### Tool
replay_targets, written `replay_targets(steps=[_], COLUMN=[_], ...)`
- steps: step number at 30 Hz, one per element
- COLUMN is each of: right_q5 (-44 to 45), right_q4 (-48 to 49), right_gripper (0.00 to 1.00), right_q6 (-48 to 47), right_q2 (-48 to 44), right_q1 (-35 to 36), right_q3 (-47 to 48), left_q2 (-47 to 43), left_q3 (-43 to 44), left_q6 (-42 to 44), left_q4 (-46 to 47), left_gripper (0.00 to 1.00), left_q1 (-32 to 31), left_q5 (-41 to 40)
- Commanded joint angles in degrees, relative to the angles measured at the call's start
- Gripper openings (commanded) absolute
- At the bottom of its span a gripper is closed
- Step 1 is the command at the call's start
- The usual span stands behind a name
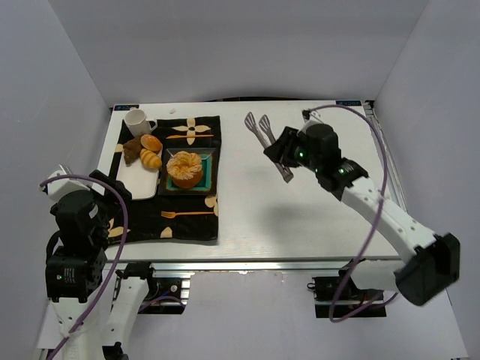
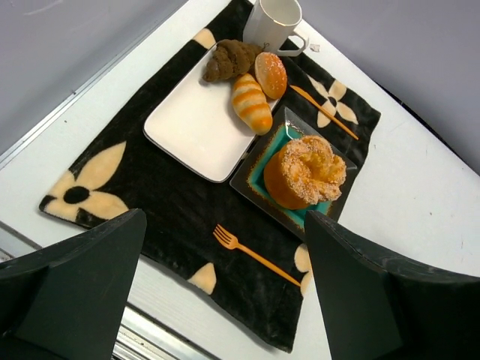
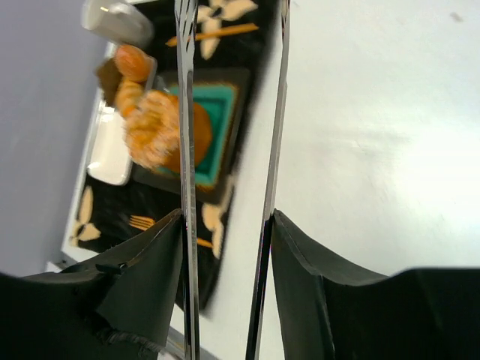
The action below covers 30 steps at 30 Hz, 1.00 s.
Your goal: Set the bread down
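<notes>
Bread (image 1: 184, 168): seated in the teal dish (image 1: 164, 187) on the black placemat (image 1: 187, 223), at the left half of the table (image 1: 300, 225).
Bread orientation: set upright, with the pale ridged swirl turned upward and the darker orange base down in the dish; the outline is round, so no long axis or heading can be made out.
Bread neighbours: the white tray (image 1: 139, 184) is placed just beside the dish on its left, with a croissant (image 1: 151, 158), a small orange roll (image 1: 151, 142) and a dark roll (image 1: 132, 148) gathered at its far end; a white cup (image 1: 137, 120) is stood beyond them, and an orange fork (image 1: 187, 214) is laid on the mat nearer than the dish.
Right gripper (image 1: 276, 154): half open, holding the handle end of the metal tongs (image 1: 264, 135), which are held over bare table, well apart from the bread.
Tongs: the two arms are sprung apart, each pressed against one finger; nothing is caught between the slotted blades, which are pointed toward the far edge.
Left gripper (image 2: 225, 225): held with its fingers wide apart and nothing between them, above the near left corner of the mat.
</notes>
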Motion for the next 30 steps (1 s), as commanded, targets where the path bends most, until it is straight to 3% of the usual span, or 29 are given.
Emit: replay_targets(steps=[1,9,16,22,30], right_q5=[16.5,33.22,37.89,39.74,35.88], right_q4=[-13.11,-20.6,-19.19,-16.38,-11.38], right_gripper=[0.54,0.54,0.54,0.57,0.58], right_q6=[2.61,18.41,24.14,24.41,23.8], right_q2=[-6.38,-9.4,-0.18,8.43,18.81], right_q1=[3.82,19.55,29.47,31.42,32.65], right_q3=[-5.36,-10.74,-11.54,-9.52,-7.76], left_q2=[-0.26,2.91,-1.14,-2.72,-4.39], left_q3=[-0.25,-1.4,-1.48,-2.01,-2.63], left_q6=[-0.79,0.17,-1.31,-3.07,-3.17], left_q4=[0.66,-2.0,-0.5,-0.76,-2.25], left_gripper=[0.98,0.98,0.98,0.98,0.98], left_q1=[-0.17,-0.17,-0.17,-0.17,-0.17], left_q5=[-0.6,0.09,0.0,1.94,1.94])
